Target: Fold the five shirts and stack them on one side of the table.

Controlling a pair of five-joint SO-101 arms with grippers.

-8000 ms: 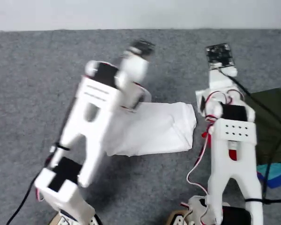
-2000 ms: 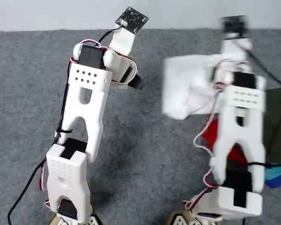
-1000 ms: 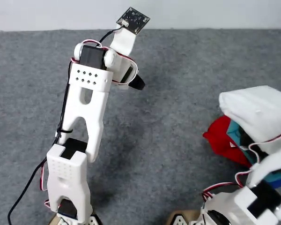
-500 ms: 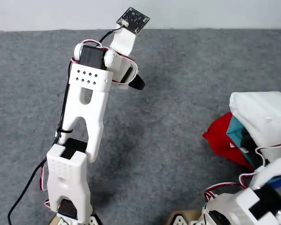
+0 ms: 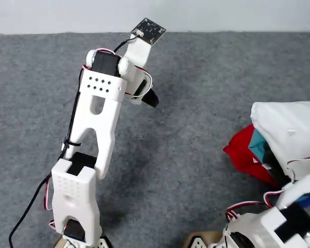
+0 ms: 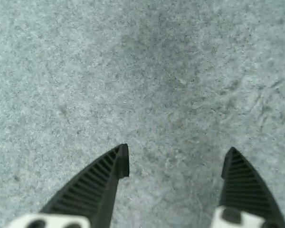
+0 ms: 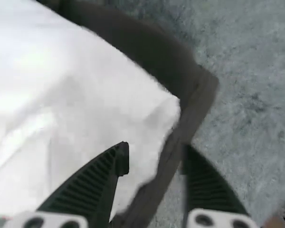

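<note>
Right gripper (image 7: 154,151): jaws part-closed, opening above the cloth. We see the edge of the white shirt (image 7: 76,95) filling the gap on one side, and a fold of a dark shirt (image 7: 147,52) on the other. From above, we note the white shirt sits on top of a pile at the right edge of the table (image 6: 180,57). A teal shirt (image 5: 257,143) and a red shirt (image 5: 242,155) poke out on the pile's inner side. Left gripper (image 6: 176,156): jaws wide apart, holding nothing, above the grey table and well apart from the pile.
</note>
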